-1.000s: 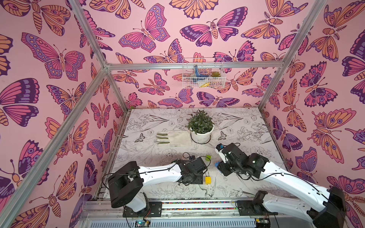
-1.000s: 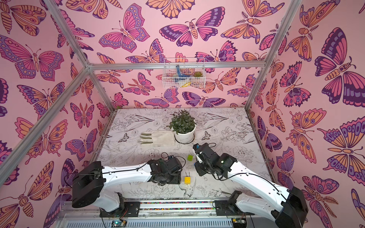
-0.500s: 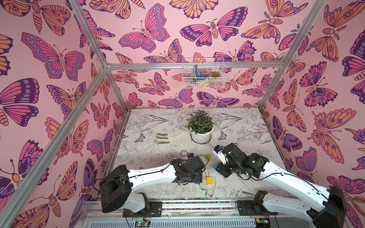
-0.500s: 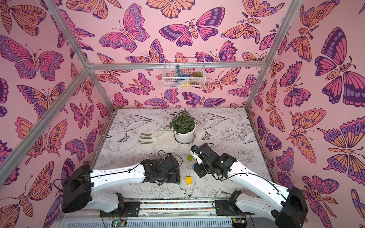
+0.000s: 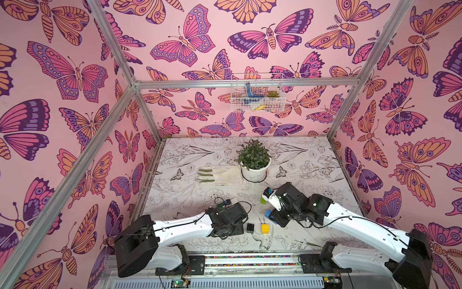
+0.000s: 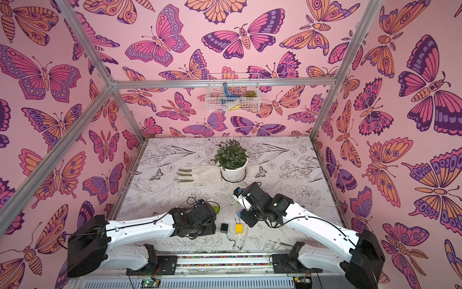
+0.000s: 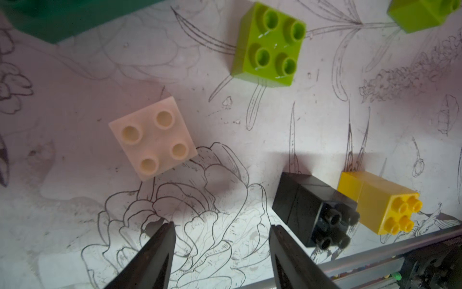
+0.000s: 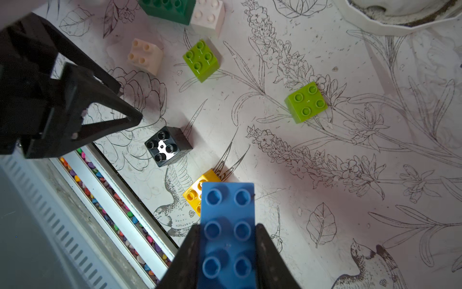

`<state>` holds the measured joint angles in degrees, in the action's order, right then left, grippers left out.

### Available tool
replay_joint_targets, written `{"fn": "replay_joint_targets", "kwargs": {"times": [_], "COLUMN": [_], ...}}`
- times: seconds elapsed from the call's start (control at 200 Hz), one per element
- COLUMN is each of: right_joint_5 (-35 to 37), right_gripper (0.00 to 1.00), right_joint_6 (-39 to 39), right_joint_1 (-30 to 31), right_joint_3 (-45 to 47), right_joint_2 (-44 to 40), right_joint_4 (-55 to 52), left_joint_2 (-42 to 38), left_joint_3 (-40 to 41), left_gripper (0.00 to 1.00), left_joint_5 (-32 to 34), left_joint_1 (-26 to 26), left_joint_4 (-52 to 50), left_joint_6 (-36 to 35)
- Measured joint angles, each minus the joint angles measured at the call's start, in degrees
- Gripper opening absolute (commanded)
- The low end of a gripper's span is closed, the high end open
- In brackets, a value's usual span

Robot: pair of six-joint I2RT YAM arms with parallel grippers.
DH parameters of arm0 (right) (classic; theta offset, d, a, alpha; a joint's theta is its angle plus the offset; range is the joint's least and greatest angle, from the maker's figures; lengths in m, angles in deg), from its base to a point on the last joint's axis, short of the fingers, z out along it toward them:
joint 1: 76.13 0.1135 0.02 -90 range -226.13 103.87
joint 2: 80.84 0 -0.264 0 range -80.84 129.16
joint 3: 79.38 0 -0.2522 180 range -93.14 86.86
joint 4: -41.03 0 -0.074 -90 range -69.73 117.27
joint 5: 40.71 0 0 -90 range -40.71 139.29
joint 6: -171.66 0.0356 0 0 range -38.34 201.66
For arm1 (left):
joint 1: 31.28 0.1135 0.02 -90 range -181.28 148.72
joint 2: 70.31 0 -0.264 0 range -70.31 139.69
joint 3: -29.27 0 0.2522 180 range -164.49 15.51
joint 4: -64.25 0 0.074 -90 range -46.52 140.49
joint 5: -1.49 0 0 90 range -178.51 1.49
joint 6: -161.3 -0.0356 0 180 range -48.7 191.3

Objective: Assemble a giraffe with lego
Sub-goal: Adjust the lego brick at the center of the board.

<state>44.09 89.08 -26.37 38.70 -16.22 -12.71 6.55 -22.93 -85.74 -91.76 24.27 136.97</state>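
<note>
right gripper [image 8: 227, 225] clamps long blue brick [image 8: 227, 252], barely visible in both top views. left gripper [image 7: 221, 225] jaws apart, empty, beside black brick [image 7: 312, 210] near worktop [image 7: 75, 105] front edge; dark green brick [image 7: 62, 17] cut off.

Floral-print table [image 5: 312, 175] with black brick [image 5: 250, 227] beside yellow brick [image 5: 265, 228] (near its edge), glove [image 5: 221, 175], potted plant [image 5: 254, 157]

Studs up: black brick [image 8: 168, 146] beside yellow brick [image 7: 380, 205]; lime bricks [image 8: 201, 60], white brick [image 8: 145, 56] and dark green brick [image 8: 167, 7] scattered nearby; blue brick [image 8: 227, 230] held, apparently over the yellow
</note>
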Motion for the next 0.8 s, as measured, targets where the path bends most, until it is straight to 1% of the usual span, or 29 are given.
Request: {"fn": "replay_joint_targets", "kwargs": {"times": [0.23, 0.796], "right_joint_5": [-0.2, -0.5], "right_gripper": [0.16, 0.16], "right_joint_6": [-0.4, -1.5], "right_joint_1": [0.0, 0.0], "right_joint_3": [0.0, 0.0], "right_joint_2": [0.0, 0.0], "right_joint_4": [0.0, 0.2], "left_joint_2": [3.8, 7.2], "left_joint_3": [0.1, -2.3], "left_gripper": [0.65, 0.65], "left_joint_5": [-0.5, -2.2], "left_joint_1": [0.1, 0.1], "left_joint_4": [3.5, 6.6], "left_joint_6": [0.5, -0.3]}}
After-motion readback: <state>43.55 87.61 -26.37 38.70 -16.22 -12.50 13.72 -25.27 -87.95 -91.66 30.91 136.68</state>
